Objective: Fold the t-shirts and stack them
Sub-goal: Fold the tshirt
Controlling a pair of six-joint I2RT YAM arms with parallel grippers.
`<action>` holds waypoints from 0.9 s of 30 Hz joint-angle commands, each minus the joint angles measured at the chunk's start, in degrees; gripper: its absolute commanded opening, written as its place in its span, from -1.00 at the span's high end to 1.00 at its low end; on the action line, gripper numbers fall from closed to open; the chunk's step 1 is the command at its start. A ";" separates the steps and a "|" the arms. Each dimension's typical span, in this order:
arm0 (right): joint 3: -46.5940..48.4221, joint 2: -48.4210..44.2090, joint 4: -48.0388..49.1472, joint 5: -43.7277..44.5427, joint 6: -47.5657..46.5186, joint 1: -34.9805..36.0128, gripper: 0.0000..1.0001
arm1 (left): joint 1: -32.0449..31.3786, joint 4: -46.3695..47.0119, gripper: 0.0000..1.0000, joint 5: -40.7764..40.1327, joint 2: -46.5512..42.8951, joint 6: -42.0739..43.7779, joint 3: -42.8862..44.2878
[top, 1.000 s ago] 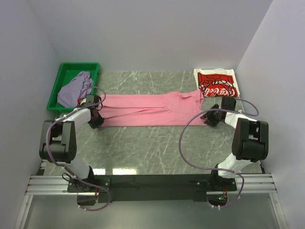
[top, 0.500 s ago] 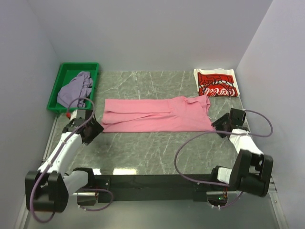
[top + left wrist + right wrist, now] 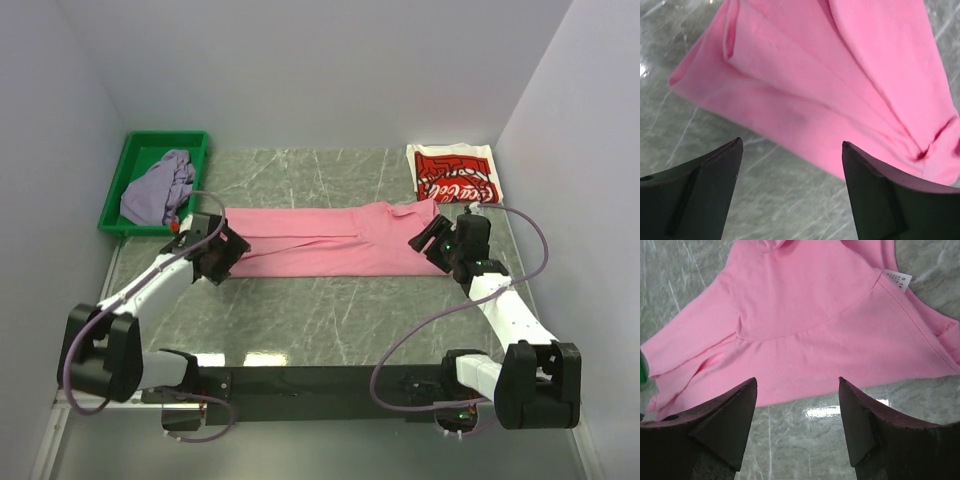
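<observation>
The pink t-shirt lies flat on the table as a long band folded lengthwise. My left gripper hovers open at its near left corner, the pink cloth just beyond the fingertips and my left gripper holding nothing. My right gripper stands open at the near right end. There the pink collar side with its size tag lies ahead of my right gripper. The white Coca-Cola t-shirt lies folded at the back right. The lavender-grey t-shirt is bunched in the tray.
A green tray sits at the back left, beside the left wall. White walls close in the table on three sides. Grey marble tabletop lies between the pink shirt and the arm bases. Purple cables loop off both arms.
Both grippers let go of the pink shirt's ends and opened. The arms drew back toward the near edge, then returned to the shirt's near corners. The shirt now rests flat.
</observation>
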 commanded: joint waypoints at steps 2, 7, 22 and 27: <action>1.93 -1.50 0.45 -1.01 -3.47 0.23 -0.46 | -0.19 5.62 -0.67 -3.27 5.33 -4.59 4.25; 1.41 -1.76 1.50 -1.98 -3.82 0.23 -0.46 | -0.19 7.47 -0.56 -3.70 11.39 -4.76 6.88; 0.79 0.70 2.82 -4.09 -5.23 0.23 -0.44 | 0.07 7.47 -0.42 -7.40 22.56 -3.97 15.14; 1.14 1.75 2.82 -4.61 -5.41 0.23 -0.43 | 0.86 7.47 -0.41 -7.31 25.46 -3.80 18.66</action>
